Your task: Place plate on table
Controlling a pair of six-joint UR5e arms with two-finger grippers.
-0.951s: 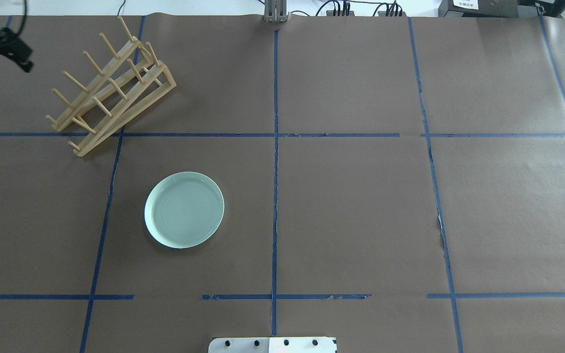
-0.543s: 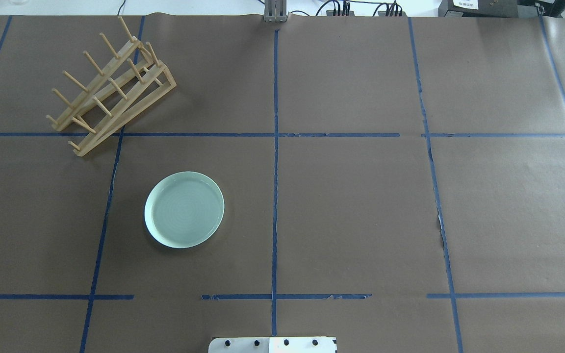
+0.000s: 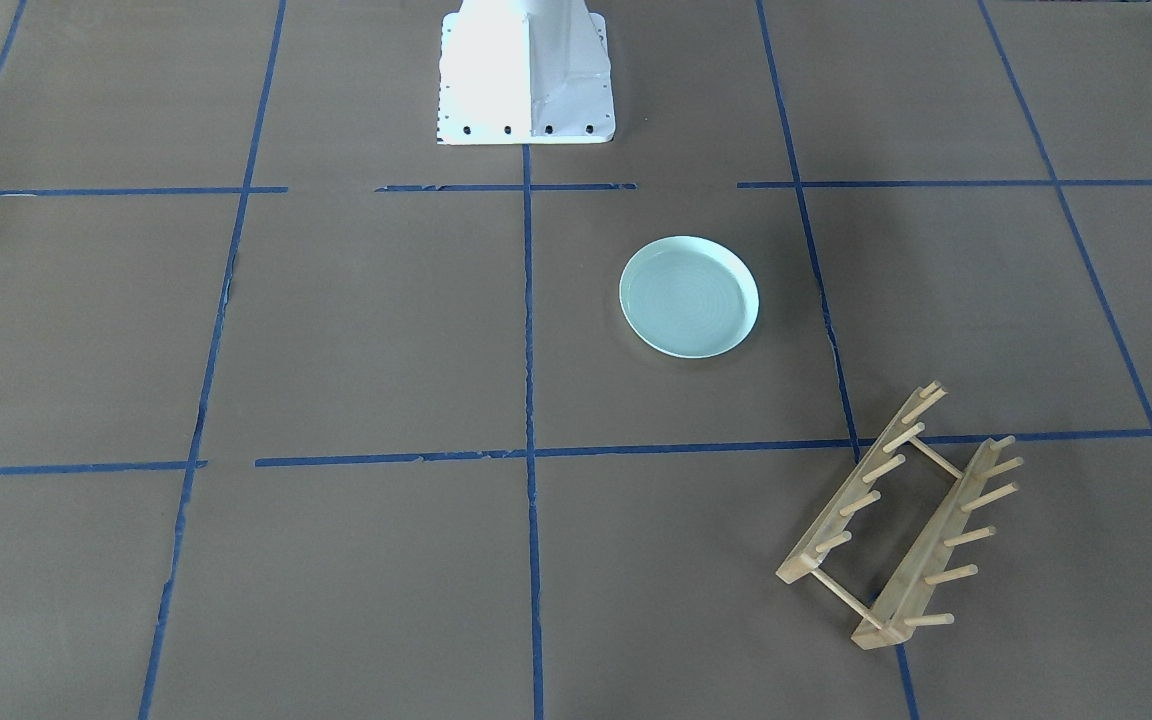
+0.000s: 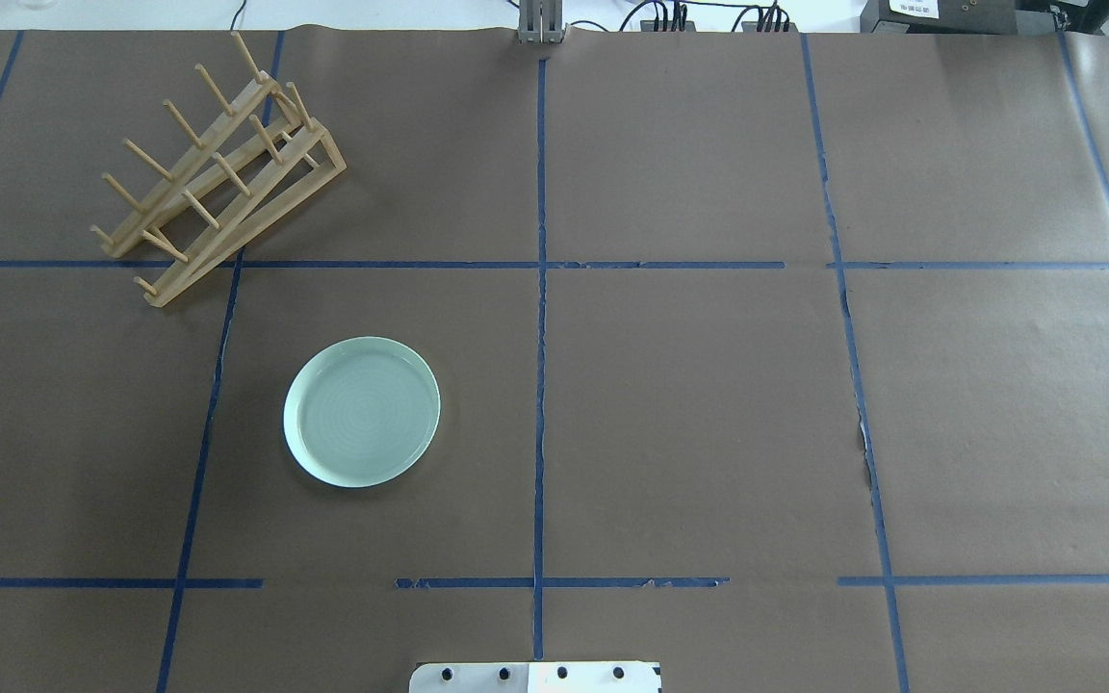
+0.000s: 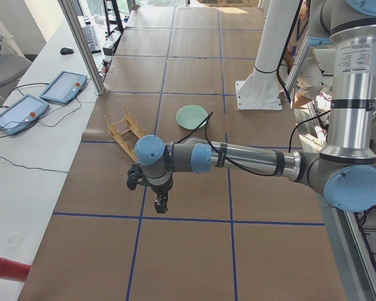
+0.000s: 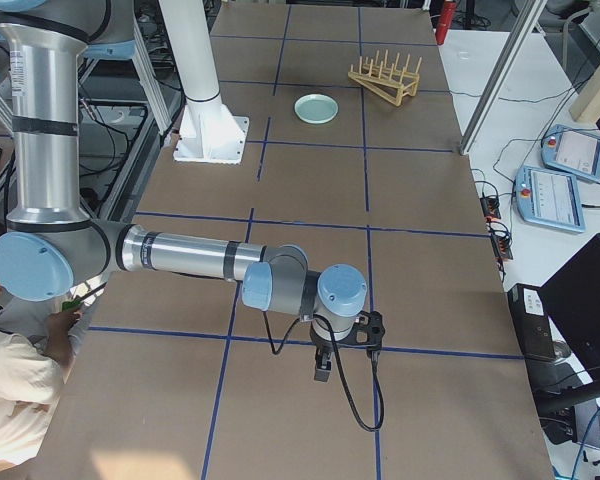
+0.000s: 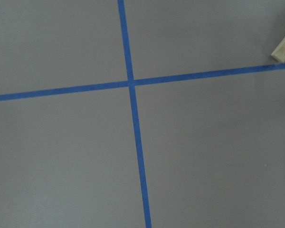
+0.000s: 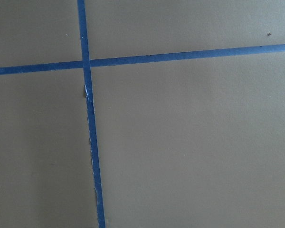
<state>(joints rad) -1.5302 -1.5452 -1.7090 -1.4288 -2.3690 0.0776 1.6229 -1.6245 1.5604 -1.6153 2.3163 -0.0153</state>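
The pale mint-green plate [image 4: 362, 412] lies flat on the brown table [image 4: 709, 433], left of the centre tape line and free of any gripper. It also shows in the front-facing view [image 3: 689, 297] and in both side views [image 5: 192, 116] [image 6: 316, 108]. My left gripper [image 5: 160, 204] hangs over the table's left end, past the rack, far from the plate. My right gripper [image 6: 325, 370] hangs over the table's far right end. Both show only in the side views, so I cannot tell whether they are open or shut.
The light wooden peg rack [image 4: 218, 183] stands empty at the back left, beyond the plate; one corner of it shows in the left wrist view [image 7: 282, 50]. The white robot base [image 3: 526, 70] stands at the near middle edge. Tablets [image 5: 44, 97] lie on the side bench.
A second ago my left arm's dark gripper showed at the overhead view's top-left corner; it has moved out of that view. The plate and rack have not moved.
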